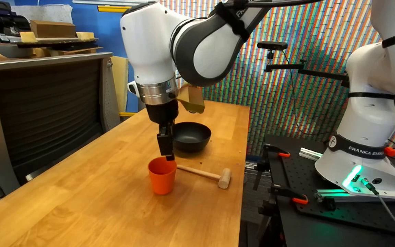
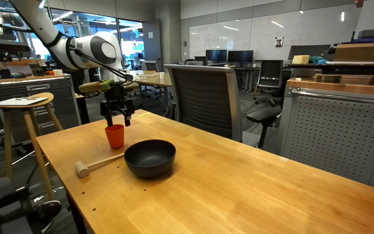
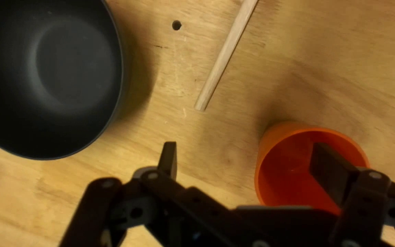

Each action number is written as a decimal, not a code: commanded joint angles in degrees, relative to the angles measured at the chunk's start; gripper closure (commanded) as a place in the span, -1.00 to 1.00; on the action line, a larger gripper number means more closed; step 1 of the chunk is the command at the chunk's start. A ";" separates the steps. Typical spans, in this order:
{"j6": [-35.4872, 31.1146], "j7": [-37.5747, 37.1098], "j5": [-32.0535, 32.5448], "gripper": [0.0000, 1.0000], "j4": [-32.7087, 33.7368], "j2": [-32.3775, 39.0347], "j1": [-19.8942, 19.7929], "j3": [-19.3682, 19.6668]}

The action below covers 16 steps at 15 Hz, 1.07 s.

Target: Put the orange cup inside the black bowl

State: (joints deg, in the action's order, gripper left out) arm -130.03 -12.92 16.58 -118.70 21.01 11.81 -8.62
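"So, starting at the left of an exterior view, you have a wooden stool point(image 2: 48, 98), standing near a corner of the table point(image 2: 255, 188). What comes next for you?"

"A wooden mallet point(image 2: 82, 169), lying on the table with its head to the left. Then you reach the orange cup point(image 2: 115, 137): in both exterior views it stands upright on the table, mouth up, just beneath your gripper point(image 2: 118, 123)."

"And how are your fingers point(image 3: 333, 173) set?"

"Spread well apart and pointing down. In your wrist view, one of them overlaps the cup's mouth while the other lies outside its rim. (Whether that first finger touches the cup or dips below its rim, you cannot tell from these angles.)"

"Moving on to the right, you come to the black bowl point(image 2: 148, 169)?"

"Yes, upright, its hollow facing up; the cup is near it and outside it. Your wrist view also puts the end of the mallet's handle between the two, apart from both."

"And past the bowl, you have a dark-backed office chair point(image 2: 203, 100) behind the table, then, farthest right, a gray perforated cabinet point(image 2: 336, 133) with a wooden top."
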 commanded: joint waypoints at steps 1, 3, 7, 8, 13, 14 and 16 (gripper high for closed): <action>-1.80 -2.72 -1.64 -1.00 1.73 1.98 1.89 0.97; -5.35 -4.92 -0.62 -1.00 1.24 2.41 2.82 1.49; -11.23 -7.13 0.06 -0.17 0.69 3.06 4.32 2.89; -12.19 -7.42 0.16 -0.02 0.44 3.07 4.60 3.34; -14.47 -7.28 0.46 0.75 -0.54 3.04 4.92 5.29; -14.64 -7.10 0.50 0.92 -0.79 2.97 4.87 5.58; -14.58 -6.76 0.22 1.00 -1.43 2.75 4.49 6.05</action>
State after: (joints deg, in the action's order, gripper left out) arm -143.26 -19.27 16.35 -119.11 24.24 15.81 -3.95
